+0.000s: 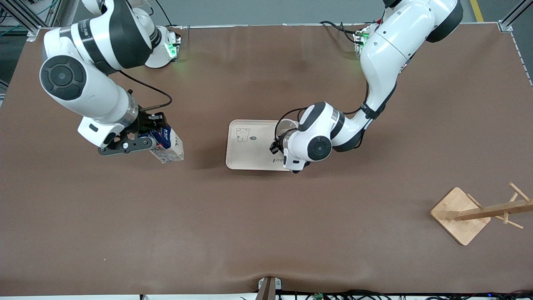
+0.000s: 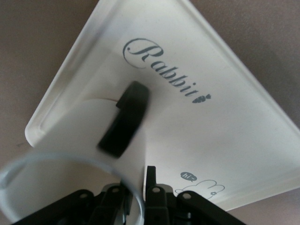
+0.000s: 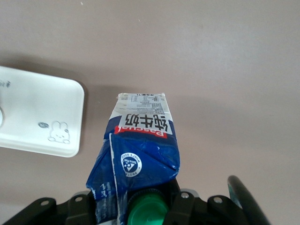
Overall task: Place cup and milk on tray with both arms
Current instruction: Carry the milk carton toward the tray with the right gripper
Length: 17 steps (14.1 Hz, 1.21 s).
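My right gripper (image 1: 155, 136) is shut on the top of the milk carton (image 1: 168, 146) and holds it tilted over the bare table, beside the tray toward the right arm's end. In the right wrist view the fingers (image 3: 187, 206) flank the green cap (image 3: 147, 209) and the blue carton (image 3: 140, 145). The cream tray (image 1: 250, 156) lies mid-table. My left gripper (image 1: 278, 141) is over the tray's end toward the left arm, just opening around the white cup's rim (image 1: 287, 123). The left wrist view shows the rim (image 2: 56, 159), the black handle (image 2: 126, 119) and the tray (image 2: 225, 122). I cannot tell whether the cup touches the tray.
A wooden rack with a square base (image 1: 460, 214) and pegs lies near the front camera at the left arm's end. The tray also shows in the right wrist view (image 3: 37, 112).
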Available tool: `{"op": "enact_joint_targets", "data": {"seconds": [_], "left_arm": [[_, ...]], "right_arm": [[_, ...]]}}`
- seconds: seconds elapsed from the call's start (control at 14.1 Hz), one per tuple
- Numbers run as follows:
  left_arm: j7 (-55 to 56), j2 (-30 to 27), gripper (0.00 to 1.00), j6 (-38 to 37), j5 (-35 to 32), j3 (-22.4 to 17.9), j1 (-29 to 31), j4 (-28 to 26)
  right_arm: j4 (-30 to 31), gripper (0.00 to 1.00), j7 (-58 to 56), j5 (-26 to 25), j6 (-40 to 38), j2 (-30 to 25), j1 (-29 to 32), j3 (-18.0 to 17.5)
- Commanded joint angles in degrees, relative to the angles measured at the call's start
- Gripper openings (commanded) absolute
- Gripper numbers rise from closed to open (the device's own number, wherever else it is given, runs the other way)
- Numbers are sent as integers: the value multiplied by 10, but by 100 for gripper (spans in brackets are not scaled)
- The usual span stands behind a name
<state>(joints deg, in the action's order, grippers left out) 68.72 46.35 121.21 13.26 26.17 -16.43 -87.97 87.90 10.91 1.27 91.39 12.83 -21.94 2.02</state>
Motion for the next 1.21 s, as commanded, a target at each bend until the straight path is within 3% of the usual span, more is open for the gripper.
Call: {"op": "enact_joint_targets", "data": {"seconds": [0.0,0.43,0.71,0.85,1.14], "left_arm": [[-11,11,100,-13,4,-2,-7,29],[-6,-12,100,-17,5,-1,3,61],[-11,-98,100,-90,4,-1,50,63],[-16,-142,100,-114,2,0,82,63],[-99,-215,100,-172,-99,-1,128,63]], "right_arm": [[-33,0,58,8,-11,27,-35,5],[-68,0,103,71,-10,96,-87,4],[-78,0,123,81,3,127,-112,4],[-78,0,124,114,21,145,-122,4],[-87,0,133,122,60,191,-160,4]]}}
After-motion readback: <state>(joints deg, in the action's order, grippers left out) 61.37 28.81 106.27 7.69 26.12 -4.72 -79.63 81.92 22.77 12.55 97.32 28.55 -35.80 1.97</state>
